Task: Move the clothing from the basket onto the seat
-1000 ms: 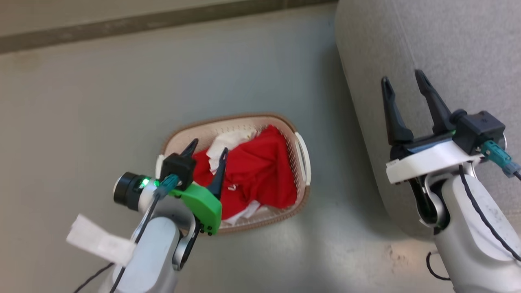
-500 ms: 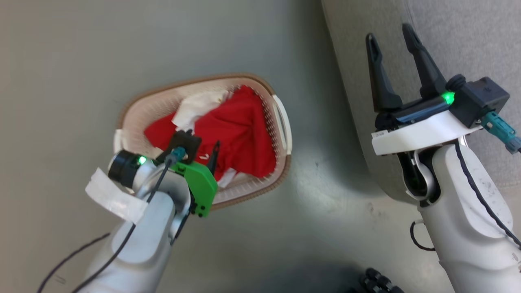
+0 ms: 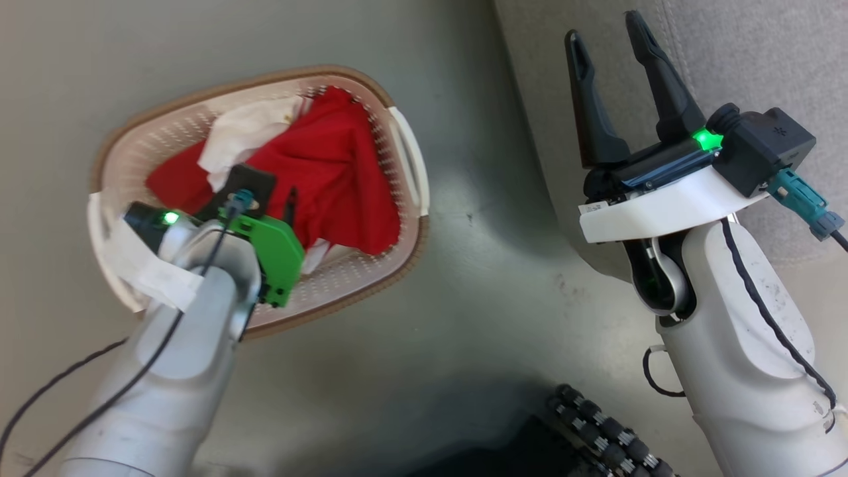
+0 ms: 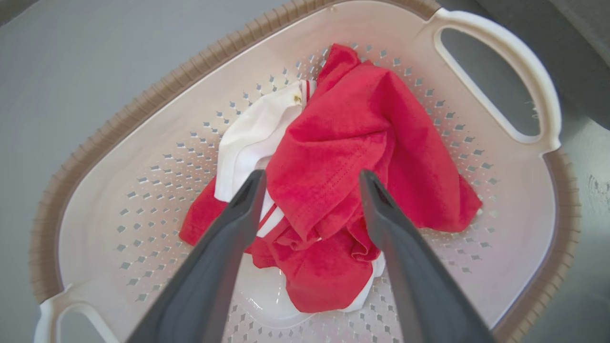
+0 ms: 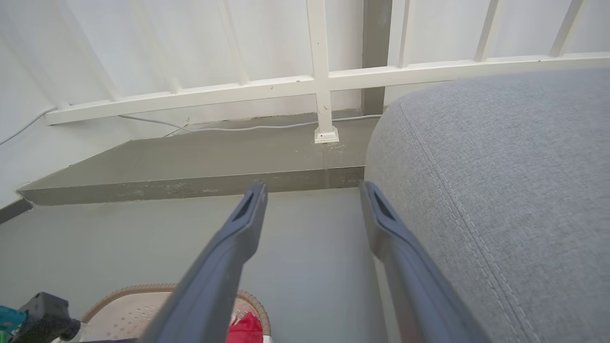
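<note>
The reach is in hand, I judge: the left end effector (image 4: pixel 312 176), fingers apart and empty, hangs just above the crumpled bright red and white fabric clothing (image 4: pixel 343 143), lying in the cream perforated plastic basket (image 4: pixel 143 107) beneath it. Next: descend, pinch a fold. The right end effector (image 3: pixel 604 30), likewise apart, hovers beside the large grey upholstered seat (image 5: pixel 500 190). Smooth grey floor (image 3: pixel 477 278); white railing (image 5: pixel 319 71) beyond.
</note>
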### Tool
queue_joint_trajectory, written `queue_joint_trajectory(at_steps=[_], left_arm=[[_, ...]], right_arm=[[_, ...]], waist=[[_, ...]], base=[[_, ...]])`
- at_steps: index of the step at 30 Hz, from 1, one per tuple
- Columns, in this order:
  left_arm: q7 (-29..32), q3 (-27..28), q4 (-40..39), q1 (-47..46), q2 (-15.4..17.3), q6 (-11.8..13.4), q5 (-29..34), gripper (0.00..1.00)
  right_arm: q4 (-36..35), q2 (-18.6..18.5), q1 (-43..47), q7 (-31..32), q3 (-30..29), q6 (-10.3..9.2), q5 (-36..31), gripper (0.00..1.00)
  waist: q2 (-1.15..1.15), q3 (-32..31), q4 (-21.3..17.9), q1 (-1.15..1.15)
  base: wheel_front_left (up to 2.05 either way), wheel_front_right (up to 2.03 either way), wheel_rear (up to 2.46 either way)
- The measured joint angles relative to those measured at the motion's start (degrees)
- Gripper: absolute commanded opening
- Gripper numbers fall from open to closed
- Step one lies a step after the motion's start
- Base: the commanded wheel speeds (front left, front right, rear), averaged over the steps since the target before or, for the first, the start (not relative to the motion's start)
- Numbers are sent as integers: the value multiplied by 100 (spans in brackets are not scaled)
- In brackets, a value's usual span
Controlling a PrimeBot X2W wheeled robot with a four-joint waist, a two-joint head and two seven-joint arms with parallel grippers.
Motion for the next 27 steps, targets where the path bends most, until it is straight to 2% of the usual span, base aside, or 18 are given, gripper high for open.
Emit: queue_joint_trajectory(at_steps=[4,13,26,27], left_arm=[[11,132,235,-98,110,57,-29,100],[85,437,747,-392,143,254,-181,100],[255,758,1411,-665,178,506,-411,100],[255,760,1439,-676,178,508,-411,53]], right_arm=[[0,9,-8,0,12,1,63,100],[-19,45,-88,0,32,52,152,100],[-19,76,-94,0,111,60,186,100],[-19,76,-94,0,113,60,187,100]], waist=[[0,191,-192,0],[0,568,-549,0],[0,671,-622,-1],[0,674,-621,-1]], base=[[0,0,0],[0,0,0],[0,0,0],[0,0,0]])
